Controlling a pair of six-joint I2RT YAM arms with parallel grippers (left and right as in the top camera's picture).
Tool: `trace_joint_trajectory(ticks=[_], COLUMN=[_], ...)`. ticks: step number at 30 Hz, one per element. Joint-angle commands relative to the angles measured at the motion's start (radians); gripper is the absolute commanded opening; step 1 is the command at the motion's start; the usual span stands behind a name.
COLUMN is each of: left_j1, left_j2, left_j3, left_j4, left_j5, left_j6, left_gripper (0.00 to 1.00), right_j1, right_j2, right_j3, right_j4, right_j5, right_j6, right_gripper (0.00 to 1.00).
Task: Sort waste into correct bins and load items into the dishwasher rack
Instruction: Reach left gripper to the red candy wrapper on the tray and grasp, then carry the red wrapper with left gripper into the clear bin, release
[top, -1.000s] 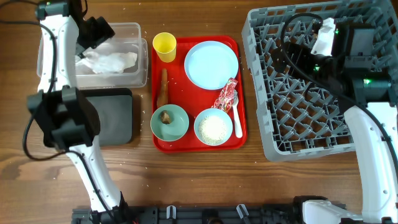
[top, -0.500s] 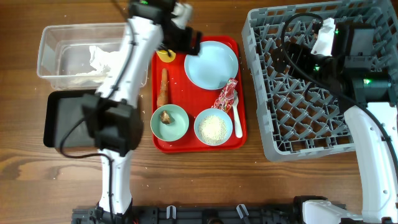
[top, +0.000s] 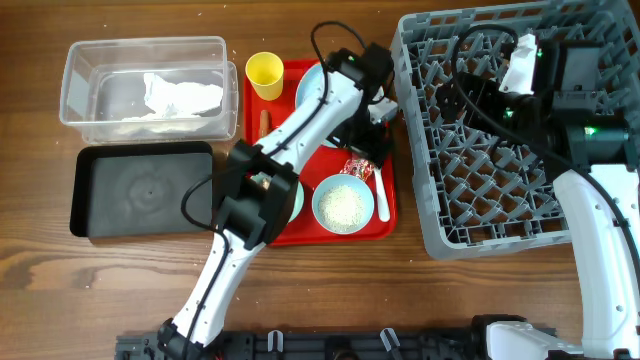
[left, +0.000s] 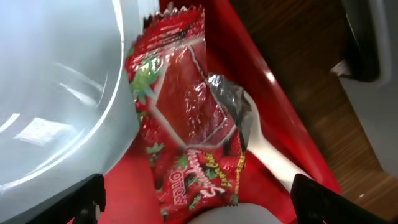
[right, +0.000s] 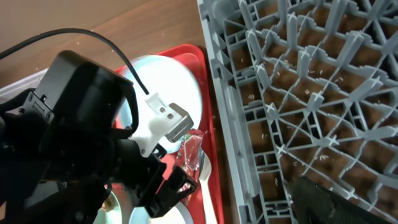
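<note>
Jaws of the left pincer (left: 202, 200) are hanging wide over the red wrapper (left: 186, 124); those of the right pincer (top: 478, 78) are wide open.

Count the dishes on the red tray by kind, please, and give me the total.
Cup: 1
Plate: 1
Bowls: 2
Spoon: 1
Total: 5

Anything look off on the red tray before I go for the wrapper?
Yes. The torn red wrapper lies over the bowl end of the white spoon, hiding it. Closing on the wrapper there could catch the spoon too.
</note>
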Motion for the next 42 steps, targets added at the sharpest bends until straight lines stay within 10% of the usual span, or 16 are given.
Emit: trace_joint_trajectory(ticks=[1, 11, 24, 42], left_j1=[-0.015, -0.024, -0.024, 0.098], left_j2=[0.032, 0.058, 0.049, -0.154], left_j3=[-0.002, -0.002, 0.001, 0.018], left_j4=[0.005, 0.072, 0.119, 0.137], left_j5=[-0.037, -0.079, -0.121, -0.18], left_j6=[-0.041, -0.074, -0.073, -0.161], left_gripper=[0.95, 0.85, 0.22, 0.04], right_j1=[0.003, 0.003, 0.003, 0.003], right_j2=[0.002, 0.002, 0.002, 0.002], right_j3=[0.018, 0.018, 0.018, 0.018], right_j4=[-0.002, -0.002, -0.005, -0.003], right_j5=[0.023, 0.024, 0.039, 0.039], right_j6=[0.0, 0.001, 0.001, 0.001], right_gripper=[1.0, 1.0, 1.0, 1.0])
